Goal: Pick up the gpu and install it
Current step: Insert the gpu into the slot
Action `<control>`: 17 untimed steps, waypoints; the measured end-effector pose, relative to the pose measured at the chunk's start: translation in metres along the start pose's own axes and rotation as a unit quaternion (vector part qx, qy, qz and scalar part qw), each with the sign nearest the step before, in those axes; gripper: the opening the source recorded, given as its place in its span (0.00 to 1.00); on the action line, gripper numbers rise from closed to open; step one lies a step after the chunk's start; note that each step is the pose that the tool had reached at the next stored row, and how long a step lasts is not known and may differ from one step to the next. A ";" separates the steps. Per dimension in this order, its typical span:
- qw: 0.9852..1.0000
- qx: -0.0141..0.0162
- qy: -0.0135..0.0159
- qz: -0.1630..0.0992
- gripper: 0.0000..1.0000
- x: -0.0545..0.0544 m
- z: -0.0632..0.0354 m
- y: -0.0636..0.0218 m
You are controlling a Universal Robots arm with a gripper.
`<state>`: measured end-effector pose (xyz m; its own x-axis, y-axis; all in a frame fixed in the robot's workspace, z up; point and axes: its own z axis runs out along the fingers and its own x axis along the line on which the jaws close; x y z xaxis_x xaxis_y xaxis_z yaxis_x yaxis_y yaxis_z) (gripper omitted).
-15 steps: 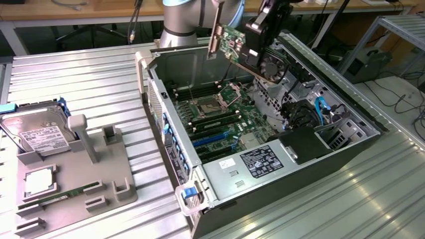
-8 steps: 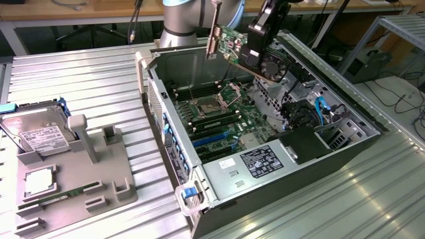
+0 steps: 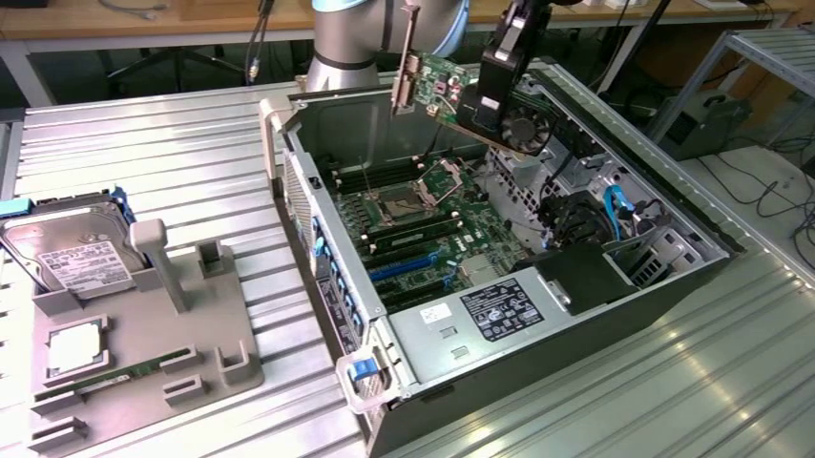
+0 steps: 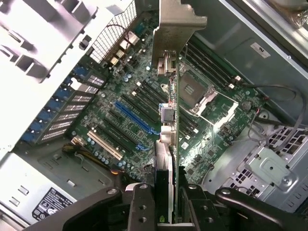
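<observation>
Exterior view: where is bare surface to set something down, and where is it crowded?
Free: ribbed table between the grey holder and the computer case, and at the exterior view's lower right. Crowded: the holder, and the case under the gpu.

Silver-grey arm (image 3: 342, 43), black pincer (image 4: 166, 211) with screws.
</observation>
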<state>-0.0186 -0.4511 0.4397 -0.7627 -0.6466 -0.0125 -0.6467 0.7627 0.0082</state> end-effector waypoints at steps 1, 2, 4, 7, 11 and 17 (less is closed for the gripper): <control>1.000 0.000 0.000 -0.006 0.27 0.000 0.0000 0.0000; 1.000 0.000 0.000 -0.010 0.27 0.000 0.0000 0.0000; 1.000 0.000 0.000 -0.022 0.27 0.000 0.0000 0.0000; 0.999 0.000 0.000 -0.038 0.27 0.000 0.0000 0.0000; 0.998 -0.001 0.001 -0.063 0.27 0.000 0.0000 0.0000; 0.994 -0.001 0.001 -0.106 0.27 0.000 0.0000 0.0000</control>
<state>-0.0186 -0.4511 0.4397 -0.6095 -0.7927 -0.0125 -0.7928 0.6095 0.0083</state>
